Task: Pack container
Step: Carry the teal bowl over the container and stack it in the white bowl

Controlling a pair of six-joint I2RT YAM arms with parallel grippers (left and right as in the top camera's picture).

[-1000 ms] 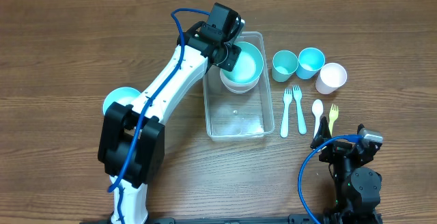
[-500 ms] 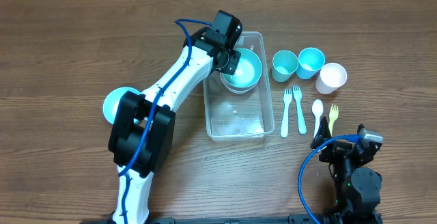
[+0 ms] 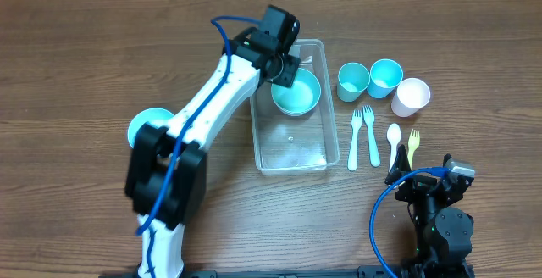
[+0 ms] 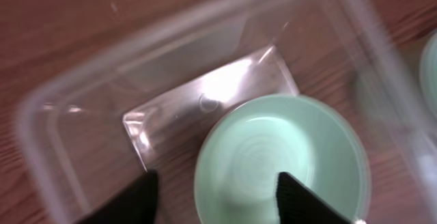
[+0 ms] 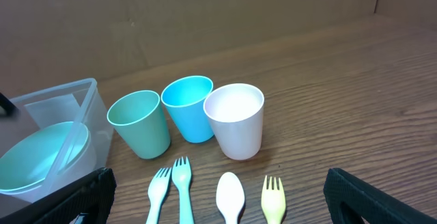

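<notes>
- The wooden table (image 3: 76,66) is a brown plank-look top, and most of the stuff is parked from the middle out toward the right edge.
- The clear container (image 3: 296,149) is set around the middle, a bit closer to the far edge.
- A teal bowl (image 3: 138,125) is sat toward the left edge, partly hidden under an arm.
- Three cups are lined up between the container and the right edge: green cup (image 3: 353,80), blue cup (image 3: 387,74) and white cup (image 3: 412,97).
- Cutlery is laid flat just nearside of the cups, handles toward the near edge: mint fork (image 3: 356,138), blue fork (image 3: 371,136), white spoon (image 3: 393,139) and yellow fork (image 3: 413,144).
</notes>
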